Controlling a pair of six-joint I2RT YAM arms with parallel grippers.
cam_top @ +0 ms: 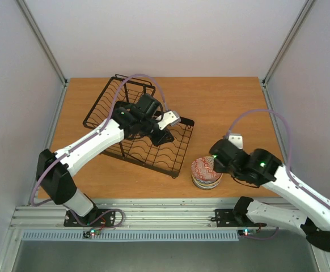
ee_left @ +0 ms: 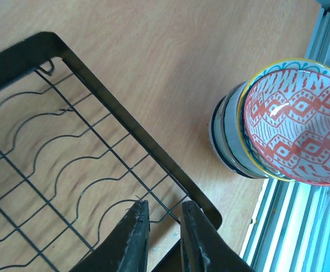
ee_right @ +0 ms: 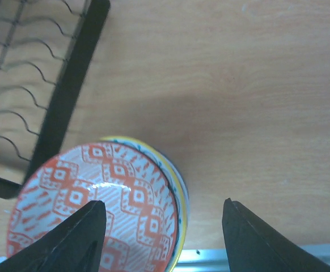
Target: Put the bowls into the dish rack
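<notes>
A stack of bowls (cam_top: 206,173) stands near the table's front edge, a red-and-white patterned bowl (ee_right: 97,204) on top and a yellow-rimmed one (ee_left: 241,133) under it. The black wire dish rack (cam_top: 153,148) lies to their left with no bowls in it. My right gripper (ee_right: 162,226) is wide open, just above the stack, one finger over the red bowl and the other past its right rim. My left gripper (ee_left: 164,218) hovers over the rack's near corner (ee_left: 210,212). Its jaws stand a narrow gap apart with nothing between them.
The aluminium rail (cam_top: 170,208) runs along the table's front edge, right beside the bowls. Grey walls close in the left, right and back sides. Bare wood (cam_top: 221,107) lies behind the stack and to the rack's right.
</notes>
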